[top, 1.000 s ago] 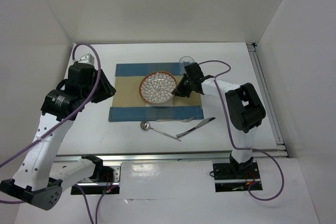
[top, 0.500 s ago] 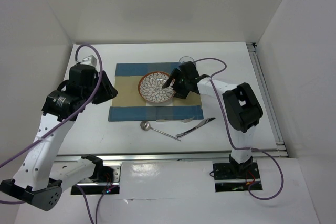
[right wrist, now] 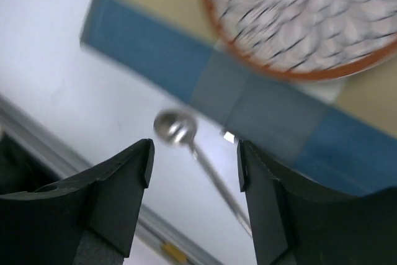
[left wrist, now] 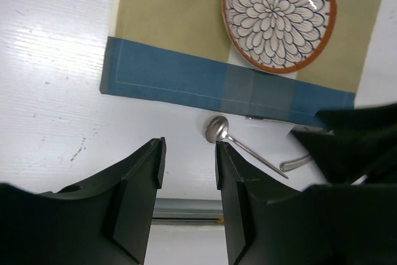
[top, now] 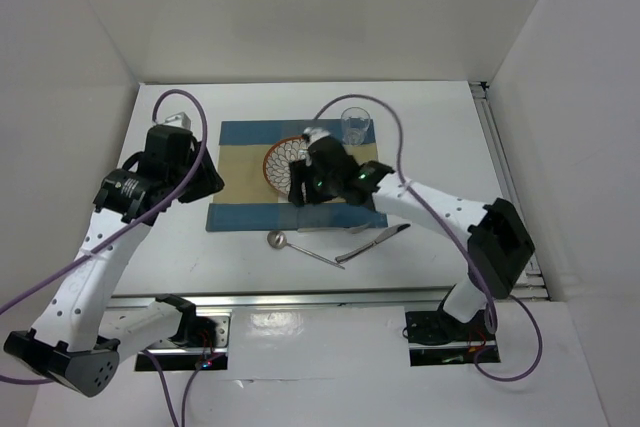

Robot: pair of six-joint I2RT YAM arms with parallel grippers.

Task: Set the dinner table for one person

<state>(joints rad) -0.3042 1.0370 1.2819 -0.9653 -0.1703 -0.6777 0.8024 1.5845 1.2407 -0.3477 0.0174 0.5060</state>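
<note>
Tabletop, white, carrying a striped placemat with flower-patterned bowl on it and glass at its far corner. Spoon and knife on bare tabletop by mat's near edge. Right hand spread, empty, above spoon; left hand parted, empty. Likely risk: off-centre descent nudging spoon or snagging mat's hem.

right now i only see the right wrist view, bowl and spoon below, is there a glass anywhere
observer: yes, a glass stands at the mat's far right corner, past the bowl.
operator: what else is out
observer: a knife lies on the table, right of the spoon.
operator: other arm holding anything
observer: no, the left hand is open and empty.
</note>
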